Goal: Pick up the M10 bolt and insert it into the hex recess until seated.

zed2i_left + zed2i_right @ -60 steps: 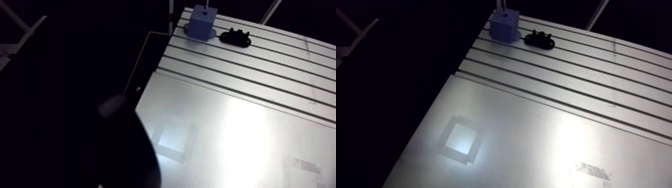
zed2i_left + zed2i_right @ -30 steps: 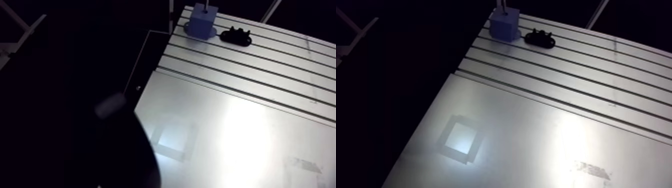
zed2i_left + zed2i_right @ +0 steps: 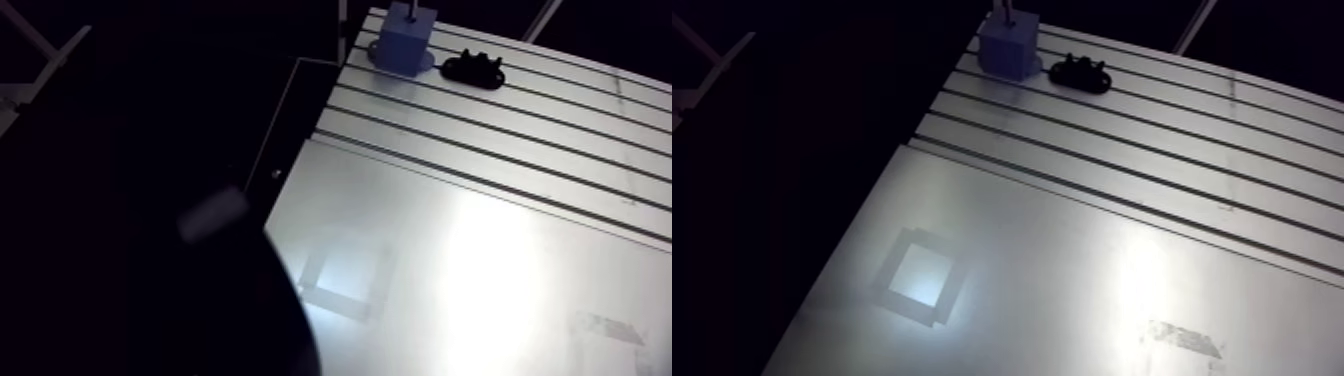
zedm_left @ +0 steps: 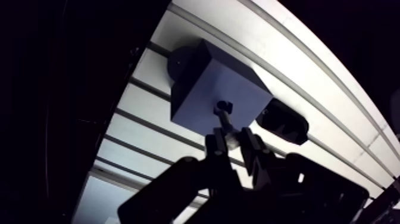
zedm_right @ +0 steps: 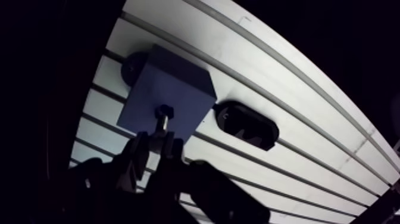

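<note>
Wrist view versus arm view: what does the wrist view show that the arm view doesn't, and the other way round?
Only the wrist view: the gripper shut on the bolt, whose dark end meets the top face of the blue block. Only the arm view: the table's smooth plate with a pale square mark on it. Both: the blue block, the black part beside it, and the slotted table.
</note>
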Controlling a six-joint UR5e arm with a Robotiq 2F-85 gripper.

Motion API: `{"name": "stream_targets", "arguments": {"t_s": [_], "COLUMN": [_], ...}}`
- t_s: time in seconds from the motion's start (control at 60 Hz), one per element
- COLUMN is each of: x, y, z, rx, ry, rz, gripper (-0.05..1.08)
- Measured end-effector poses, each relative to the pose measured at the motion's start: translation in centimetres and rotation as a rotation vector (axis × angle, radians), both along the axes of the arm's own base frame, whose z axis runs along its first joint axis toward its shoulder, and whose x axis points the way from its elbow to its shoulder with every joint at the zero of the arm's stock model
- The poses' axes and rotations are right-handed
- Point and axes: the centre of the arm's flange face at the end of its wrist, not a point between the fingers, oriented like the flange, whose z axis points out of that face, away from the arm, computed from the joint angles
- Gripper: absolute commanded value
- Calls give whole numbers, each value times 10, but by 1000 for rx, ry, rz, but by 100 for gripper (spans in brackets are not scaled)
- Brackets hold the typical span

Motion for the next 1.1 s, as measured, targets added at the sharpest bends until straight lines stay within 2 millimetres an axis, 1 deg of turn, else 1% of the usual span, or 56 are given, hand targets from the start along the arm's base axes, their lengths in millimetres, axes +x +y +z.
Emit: {"name": "stream_targets", "arguments": {"t_s": [1.1], "x": [-4], "y": [-1], "z": [-7], "rx": [0], "ry": [-4], "rz": [0], "gripper": [76]}}
